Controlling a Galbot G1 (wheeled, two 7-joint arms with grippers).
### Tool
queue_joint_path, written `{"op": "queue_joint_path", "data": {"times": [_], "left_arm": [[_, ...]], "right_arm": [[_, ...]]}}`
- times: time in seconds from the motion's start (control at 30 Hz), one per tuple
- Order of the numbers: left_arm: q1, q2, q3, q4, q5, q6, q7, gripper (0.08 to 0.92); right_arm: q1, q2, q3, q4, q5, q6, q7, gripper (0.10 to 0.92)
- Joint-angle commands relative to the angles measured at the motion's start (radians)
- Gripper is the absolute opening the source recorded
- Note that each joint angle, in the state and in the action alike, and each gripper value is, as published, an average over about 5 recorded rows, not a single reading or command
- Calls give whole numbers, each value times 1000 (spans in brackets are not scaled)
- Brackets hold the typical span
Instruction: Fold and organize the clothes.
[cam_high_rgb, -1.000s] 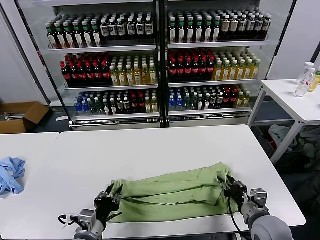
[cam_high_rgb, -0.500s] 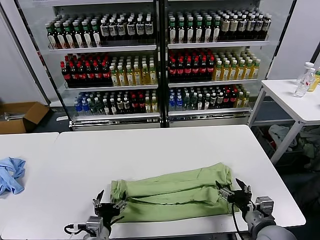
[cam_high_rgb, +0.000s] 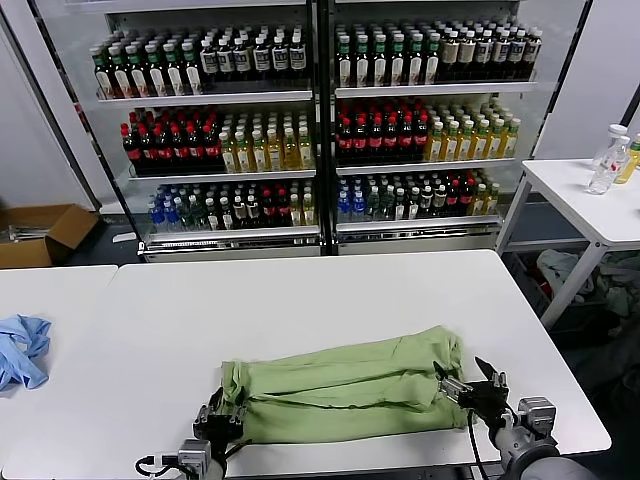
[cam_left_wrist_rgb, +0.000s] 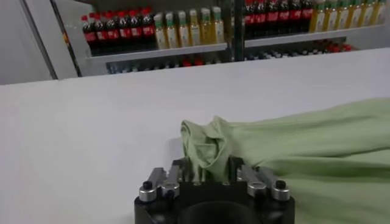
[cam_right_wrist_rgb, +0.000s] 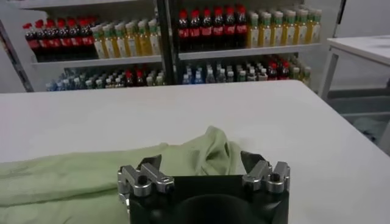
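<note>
The light green shirt (cam_high_rgb: 345, 385) lies folded into a long band across the near part of the white table (cam_high_rgb: 300, 290); its collar, buttons and print are hidden. My left gripper (cam_high_rgb: 222, 412) is at the band's left end, its fingers closing on a bunched corner of the shirt (cam_left_wrist_rgb: 210, 137) that fills the gap in the left wrist view (cam_left_wrist_rgb: 208, 170). My right gripper (cam_high_rgb: 470, 385) is at the right end, jaws spread wide. In the right wrist view (cam_right_wrist_rgb: 200, 161) a raised fold of the shirt (cam_right_wrist_rgb: 207, 146) sits between and just beyond the open fingers.
A crumpled light blue cloth (cam_high_rgb: 20, 350) lies on the adjoining table at far left. Glass-door coolers full of bottles (cam_high_rgb: 320, 120) stand behind. A small white table with bottles (cam_high_rgb: 590, 195) is at right, and a cardboard box (cam_high_rgb: 40, 230) is on the floor at left.
Both grippers held the shirt's ends, then opened. Now the left fingers have narrowed onto the left corner; the right stays open. The shirt settled flat.
</note>
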Motion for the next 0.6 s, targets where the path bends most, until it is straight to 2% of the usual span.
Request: {"op": "queue_joint_path", "data": {"times": [0.03,0.2,0.3,0.47,0.6], "left_arm": [[-1,26,-54,0,-61,-35,9,288],[8,77,-189,-37,-143,-48,-13,147],[25,101,-307,-77,-225,-52,-29,102],[44,146,-493,-153,-336,-46,-37,97],[32,176,-551,-218,-515,-19,-35,97]], "right_arm": [[-6,-11,31,34,1,3,-2,823],[4,-7,25,29,-48,13,-19,823],[15,-1,15,17,-92,33,-35,823],[28,-4,7,4,-105,49,-48,823],[41,-2,-3,-4,-112,57,-50,823]]}}
